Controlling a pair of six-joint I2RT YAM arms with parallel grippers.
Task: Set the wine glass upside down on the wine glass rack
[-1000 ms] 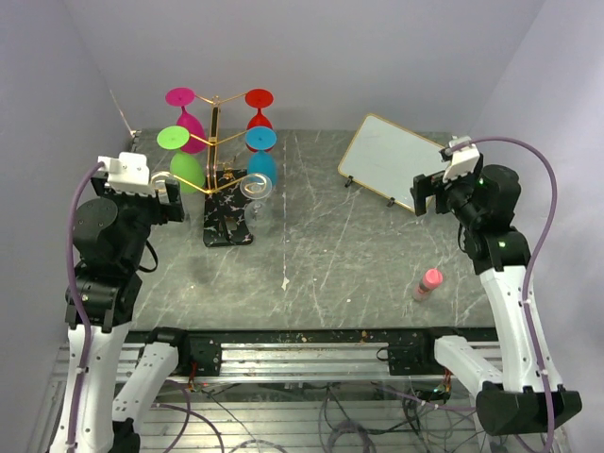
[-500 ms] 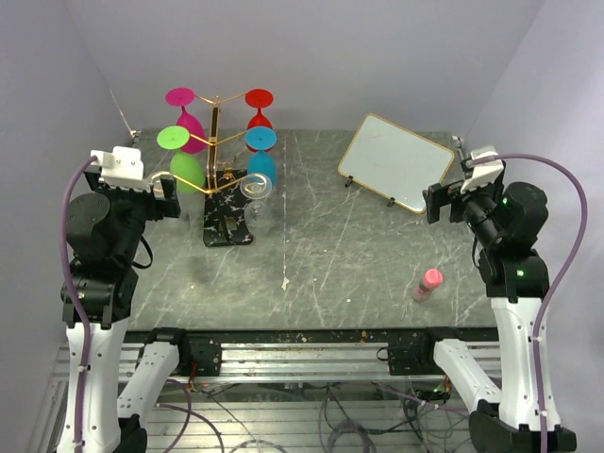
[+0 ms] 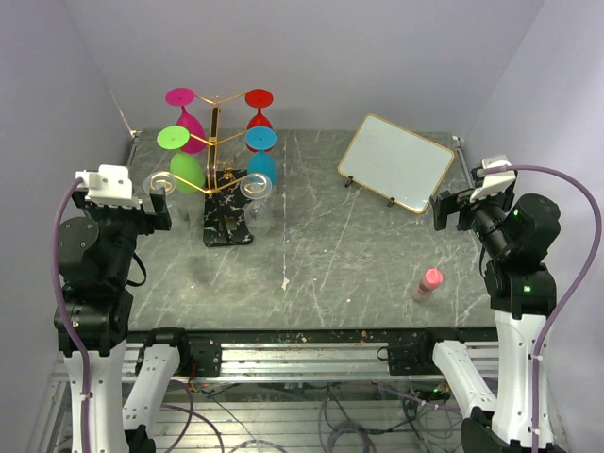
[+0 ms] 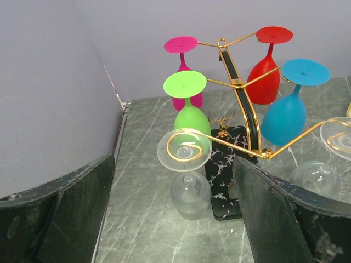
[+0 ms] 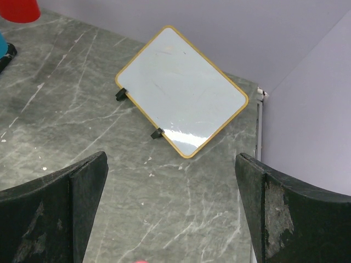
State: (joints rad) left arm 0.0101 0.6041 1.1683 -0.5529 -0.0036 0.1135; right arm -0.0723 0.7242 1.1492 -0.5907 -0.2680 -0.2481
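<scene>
Glass: clear wine glass (image 4: 189, 189) hangs bowl-down, stem vertical, on wine glass rack (image 4: 241, 104), straight ahead of left fingers (image 4: 66, 219).
Grip: left fingers wide, empty; right fingers (image 5: 55, 219) wide, empty, farther off.

Ahead of the left gripper (image 4: 174, 160): one wine glass rack (image 4: 239, 82) holding six: one pink glass (image 4: 181, 44), one red glass (image 4: 263, 76), one green glass (image 4: 192, 120), one blue glass (image 4: 282, 123), two clear glasses (image 4: 189, 192) (image 4: 318, 178). Ahead of the right gripper (image 5: 170, 159): one whiteboard (image 5: 181, 98); near it, one pink bottle (image 3: 429, 281).

Your left arm (image 3: 92, 253) and right arm (image 3: 522, 243) have black joints on white links; a purple cable (image 3: 56, 247) loops along each, and the black fingers (image 4: 274, 219) look scuffed.
</scene>
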